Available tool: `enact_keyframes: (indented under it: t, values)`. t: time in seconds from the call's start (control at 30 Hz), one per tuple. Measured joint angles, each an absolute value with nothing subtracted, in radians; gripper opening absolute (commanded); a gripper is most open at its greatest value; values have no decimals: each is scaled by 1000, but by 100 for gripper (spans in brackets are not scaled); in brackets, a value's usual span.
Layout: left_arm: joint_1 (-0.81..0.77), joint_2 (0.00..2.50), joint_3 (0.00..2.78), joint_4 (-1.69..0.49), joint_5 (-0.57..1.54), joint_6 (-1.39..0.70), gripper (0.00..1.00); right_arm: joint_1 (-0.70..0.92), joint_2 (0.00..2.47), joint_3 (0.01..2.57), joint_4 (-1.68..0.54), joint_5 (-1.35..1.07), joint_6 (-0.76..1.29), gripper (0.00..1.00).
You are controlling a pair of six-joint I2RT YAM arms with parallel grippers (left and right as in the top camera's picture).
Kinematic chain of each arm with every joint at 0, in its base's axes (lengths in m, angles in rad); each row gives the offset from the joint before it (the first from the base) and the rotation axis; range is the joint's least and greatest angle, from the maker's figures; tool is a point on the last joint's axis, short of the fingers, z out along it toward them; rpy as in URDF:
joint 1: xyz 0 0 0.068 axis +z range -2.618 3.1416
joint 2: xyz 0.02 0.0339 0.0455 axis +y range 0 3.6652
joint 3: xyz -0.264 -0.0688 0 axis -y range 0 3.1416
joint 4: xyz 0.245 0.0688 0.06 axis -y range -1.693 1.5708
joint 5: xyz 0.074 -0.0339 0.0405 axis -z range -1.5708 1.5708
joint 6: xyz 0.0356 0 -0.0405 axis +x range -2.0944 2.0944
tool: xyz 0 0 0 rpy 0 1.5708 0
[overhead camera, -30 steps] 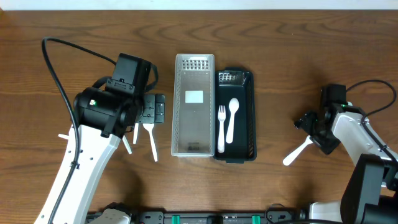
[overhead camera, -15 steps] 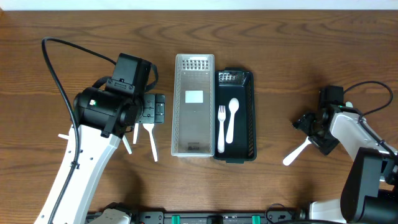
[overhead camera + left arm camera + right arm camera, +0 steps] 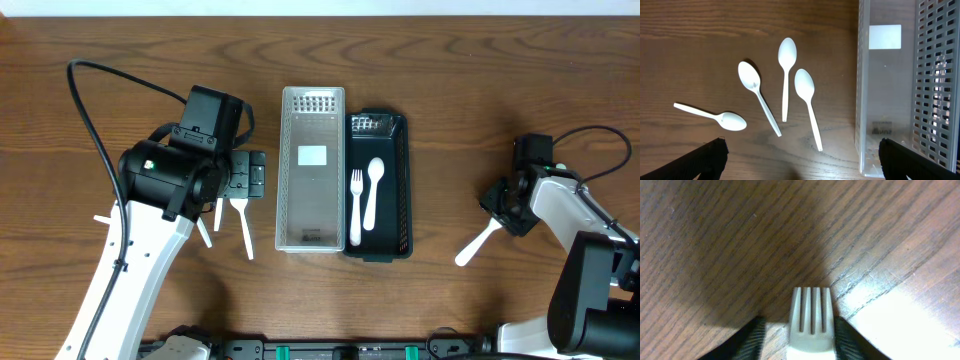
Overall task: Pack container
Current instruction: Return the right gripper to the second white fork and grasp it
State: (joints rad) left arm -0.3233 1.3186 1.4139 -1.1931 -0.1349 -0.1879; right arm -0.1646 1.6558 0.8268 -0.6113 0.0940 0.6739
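Observation:
A clear perforated container [image 3: 311,215] stands beside a black tray [image 3: 402,180] holding a white fork [image 3: 355,208] and a white spoon [image 3: 373,192]. Several white spoons [image 3: 785,75] lie on the wood left of the clear container [image 3: 885,90]. My left gripper [image 3: 805,162] hovers over them, wide open and empty; it also shows in the overhead view [image 3: 245,180]. My right gripper [image 3: 503,208] is at the far right, its fingers [image 3: 752,340] close on both sides of a white fork [image 3: 812,317], which still lies on the table [image 3: 478,244].
The left arm's black cable [image 3: 95,110] loops over the table's left side. One spoon [image 3: 715,116] lies apart, furthest left. Bare wood separates the black tray from the right gripper.
My right gripper has turned slightly and narrowed around the fork's head; the fork has stayed in place. The left arm has not moved.

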Motion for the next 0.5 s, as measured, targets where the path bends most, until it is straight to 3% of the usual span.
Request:
enact_keyframes:
  t: [0.13,0.43,0.5]
  values:
    - [-323,1319,1414,-1193,-135,-188,98,-165,1656,827,-612,94,672,30]
    - [-323,1319,1414,-1193,-135,-188,98,-165,1656,828,-612,94,672,25]
    - [-323,1319,1414,-1193,-135,-188,98,-165,1656,828,-612,94,672,20]
